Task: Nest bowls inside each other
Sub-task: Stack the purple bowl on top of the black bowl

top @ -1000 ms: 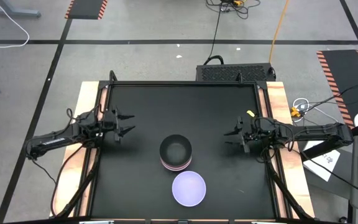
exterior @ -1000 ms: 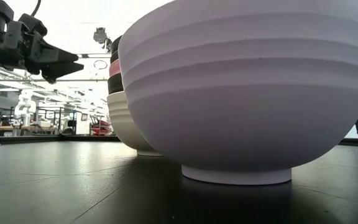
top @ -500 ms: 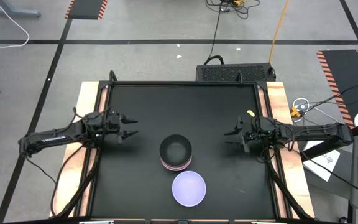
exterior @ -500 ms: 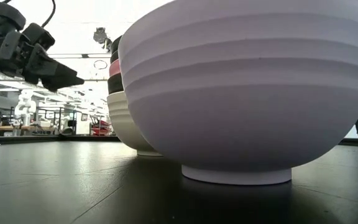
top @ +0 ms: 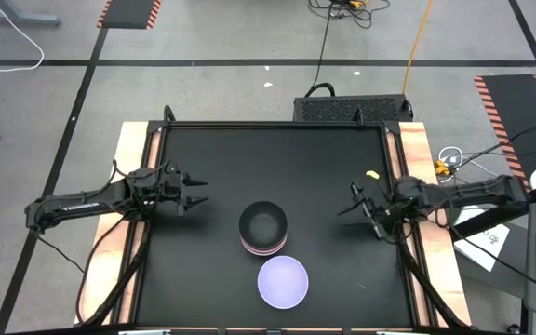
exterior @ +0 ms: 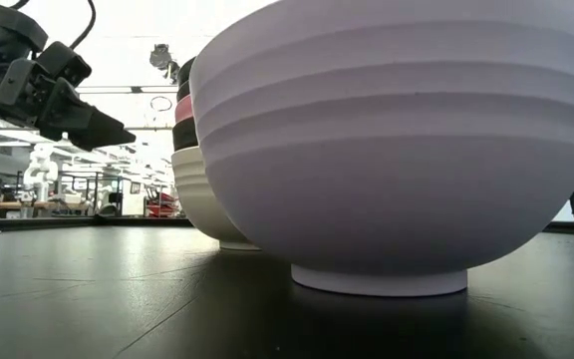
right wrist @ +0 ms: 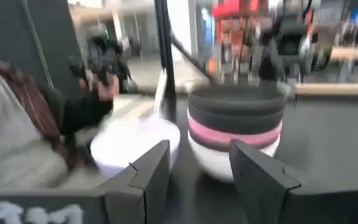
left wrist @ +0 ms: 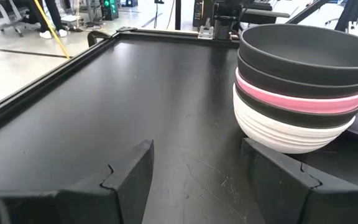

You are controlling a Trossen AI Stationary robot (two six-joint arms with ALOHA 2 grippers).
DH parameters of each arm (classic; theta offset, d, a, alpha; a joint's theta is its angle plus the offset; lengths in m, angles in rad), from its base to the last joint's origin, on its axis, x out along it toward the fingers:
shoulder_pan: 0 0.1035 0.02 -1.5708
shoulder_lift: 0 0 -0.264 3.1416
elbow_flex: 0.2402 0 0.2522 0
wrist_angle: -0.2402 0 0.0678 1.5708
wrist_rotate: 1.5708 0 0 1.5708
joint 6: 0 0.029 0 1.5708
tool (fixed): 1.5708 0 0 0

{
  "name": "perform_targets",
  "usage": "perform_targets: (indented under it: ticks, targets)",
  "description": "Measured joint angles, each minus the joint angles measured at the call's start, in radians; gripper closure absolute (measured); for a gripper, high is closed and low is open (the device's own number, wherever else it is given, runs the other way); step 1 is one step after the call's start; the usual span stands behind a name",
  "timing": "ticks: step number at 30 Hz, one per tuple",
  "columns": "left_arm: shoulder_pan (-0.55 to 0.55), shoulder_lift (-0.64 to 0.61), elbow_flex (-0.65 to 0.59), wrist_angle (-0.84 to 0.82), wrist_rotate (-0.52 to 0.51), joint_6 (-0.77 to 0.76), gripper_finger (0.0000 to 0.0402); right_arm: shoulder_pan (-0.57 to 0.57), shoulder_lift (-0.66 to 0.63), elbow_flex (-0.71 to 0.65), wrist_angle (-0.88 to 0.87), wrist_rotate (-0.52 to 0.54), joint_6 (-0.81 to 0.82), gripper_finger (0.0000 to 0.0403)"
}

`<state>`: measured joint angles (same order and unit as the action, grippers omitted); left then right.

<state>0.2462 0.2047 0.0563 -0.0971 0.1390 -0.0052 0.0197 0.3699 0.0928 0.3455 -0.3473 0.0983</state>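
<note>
Stack (top: 263, 229): five bowls nested mid-surface, black on top, white at bottom
Lavender bowl (top: 282, 282): alone, just beside the stack
Left hand (top: 196, 190): fingers apart, empty, left of stack
Right hand (top: 347, 208): fingers apart, empty, right of stack

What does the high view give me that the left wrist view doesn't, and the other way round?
Only the high view shows both open grippers, left and right, clear of the bowls, and the whole lavender bowl standing apart beside the stack. Only the left wrist view shows the stack's layers: black bowls and a pink one nested in a white bowl. Both show the stack on the black table.
</note>
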Motion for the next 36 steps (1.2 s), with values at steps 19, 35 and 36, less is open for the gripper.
perform_targets:
  ticks: [19,35,36]
  targets:
    - [0.0,0.0,-0.001,-0.001,-0.005,-0.003,0.0156,0.33,0.573,0.606,-0.454,0.314,0.144,0.0245]
    - [0.0,0.0,-0.001,0.005,0.022,0.004,0.0156,0.468,0.729,0.759,-0.423,0.325,0.322,0.0245]
    - [0.0,0.0,-0.001,0.005,0.024,0.004,0.0156,0.479,0.744,0.774,-0.423,0.33,0.309,0.0245]
